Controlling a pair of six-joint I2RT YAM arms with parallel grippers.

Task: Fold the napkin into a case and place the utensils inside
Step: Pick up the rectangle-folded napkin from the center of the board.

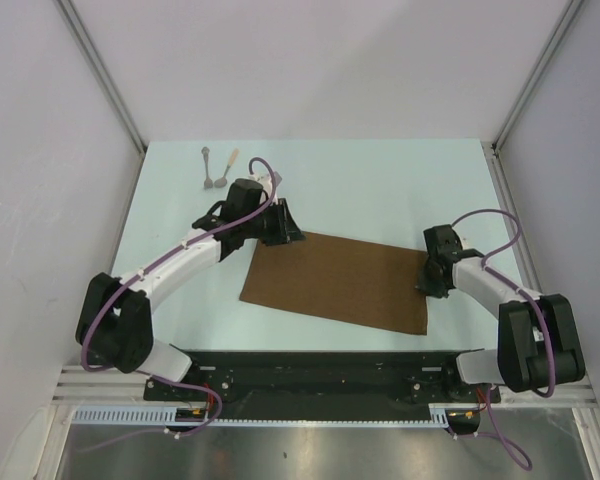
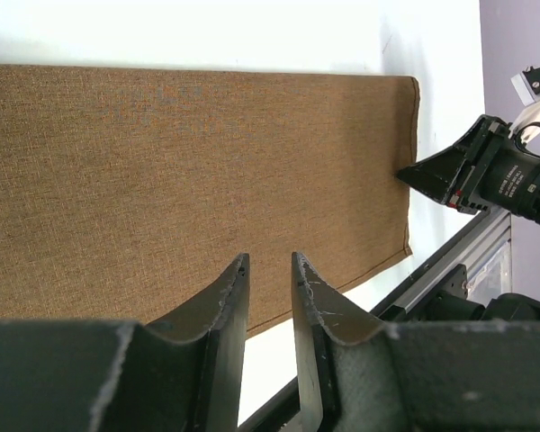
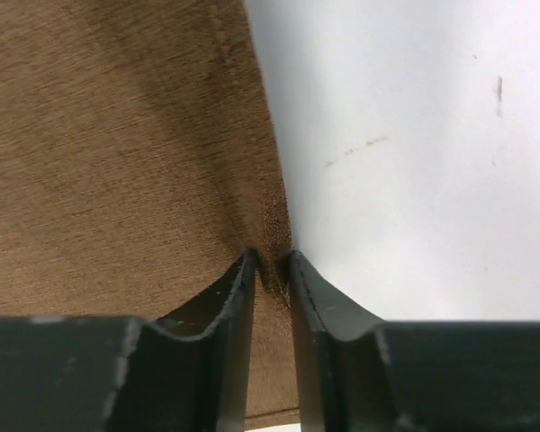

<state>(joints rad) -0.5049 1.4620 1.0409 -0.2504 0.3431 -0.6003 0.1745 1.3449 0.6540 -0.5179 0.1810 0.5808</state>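
Observation:
The brown napkin (image 1: 340, 280) lies flat mid-table as a wide rectangle. My left gripper (image 1: 292, 235) is above its far left corner. In the left wrist view, its jaws (image 2: 270, 258) stand a narrow gap apart, well above the napkin (image 2: 189, 162), holding nothing. My right gripper (image 1: 423, 285) is at the napkin's right edge. In the right wrist view, its fingertips (image 3: 270, 255) pinch a small ridge of the napkin (image 3: 117, 135). Two utensils (image 1: 216, 170) lie side by side at the far left, beyond the left arm.
The black and silver rail (image 1: 310, 375) with the arm bases runs along the near edge. Pale walls with metal posts (image 1: 105, 80) enclose the table on three sides. The right gripper's tips (image 2: 414, 174) show in the left wrist view, at the napkin's far end.

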